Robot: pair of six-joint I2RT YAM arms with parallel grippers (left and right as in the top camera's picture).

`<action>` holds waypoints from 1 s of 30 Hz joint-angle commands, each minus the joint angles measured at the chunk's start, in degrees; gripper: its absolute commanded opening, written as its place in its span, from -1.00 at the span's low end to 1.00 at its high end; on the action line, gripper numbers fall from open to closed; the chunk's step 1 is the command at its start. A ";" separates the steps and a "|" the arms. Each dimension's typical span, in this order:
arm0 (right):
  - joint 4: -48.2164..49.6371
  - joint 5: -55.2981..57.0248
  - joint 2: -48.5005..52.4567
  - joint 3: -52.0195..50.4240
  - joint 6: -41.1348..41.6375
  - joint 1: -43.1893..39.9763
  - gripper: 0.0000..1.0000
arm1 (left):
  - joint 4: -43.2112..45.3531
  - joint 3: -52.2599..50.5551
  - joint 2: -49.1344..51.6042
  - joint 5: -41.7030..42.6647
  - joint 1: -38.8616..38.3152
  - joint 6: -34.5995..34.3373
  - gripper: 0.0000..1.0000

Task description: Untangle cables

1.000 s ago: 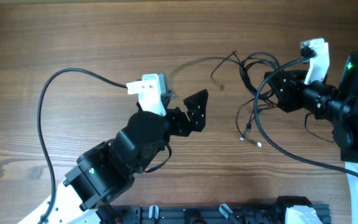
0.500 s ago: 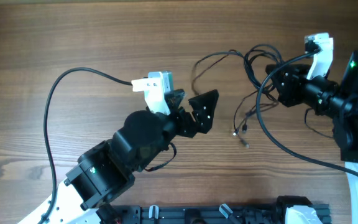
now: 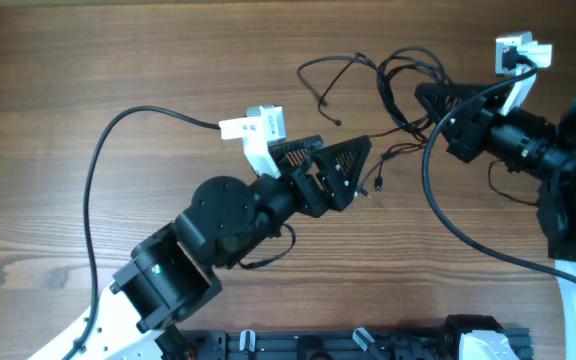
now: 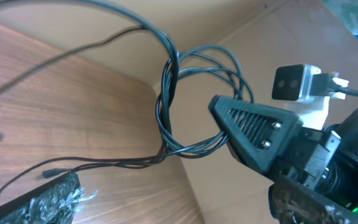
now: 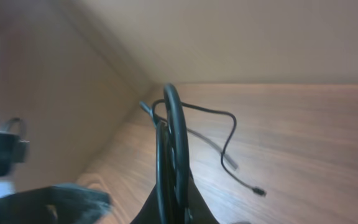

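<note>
**Right gripper clamping the cable tangle; left gripper standing open beside it**

**Overhead view.** The cables [image 3: 380,68] are hanging in a loose tangle above the far right part of the wooden table [image 3: 118,60]. Their loops are bunching around the right gripper [image 3: 430,100], and loose ends are trailing to the left and toward the near edge. The right gripper is reaching in from the right, its jaws pressing together on the looped part of the tangle. The left gripper [image 3: 336,152] is pointing at the tangle from the left with its jaws wide apart. One thin strand is running just beside its far fingertip; whether the two are touching cannot be told.

**Left wrist view.** Several strands are forming a twisted loop in the middle of the frame and gathering at the tip of the right gripper's black ribbed finger [image 4: 253,127]. A white camera block [image 4: 297,84] is sitting behind that finger. The left gripper's own fingers [image 4: 42,198] are showing at the two bottom corners, far apart and holding nothing. A strand ending in a small plug [image 4: 47,172] is hanging just beyond the lower-left one.

**Right wrist view.** A blurred bundle of strands is rising from between the right gripper's closed fingers at the bottom centre. One strand is curving away to the right and ending in a connector [image 5: 258,191] above the table.
</note>
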 commanded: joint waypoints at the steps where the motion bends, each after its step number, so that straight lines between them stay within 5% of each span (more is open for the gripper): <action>1: 2.78 -7.76 -0.37 0.26 2.71 -0.15 -0.91 | 2.23 0.39 2.10 3.15 0.00 -1.77 1.00; 9: 4.31 -14.71 -0.37 0.26 -0.31 -0.15 -0.91 | 6.21 0.39 3.58 5.62 0.00 -3.50 1.00; 22: 7.98 -20.35 -0.39 0.26 -1.70 -0.15 -0.91 | 6.60 0.39 3.61 6.62 0.00 -3.48 0.53; 30: 11.56 -25.49 -0.37 0.26 -1.79 -0.15 -0.91 | 7.10 0.39 3.69 6.60 0.00 -5.46 0.45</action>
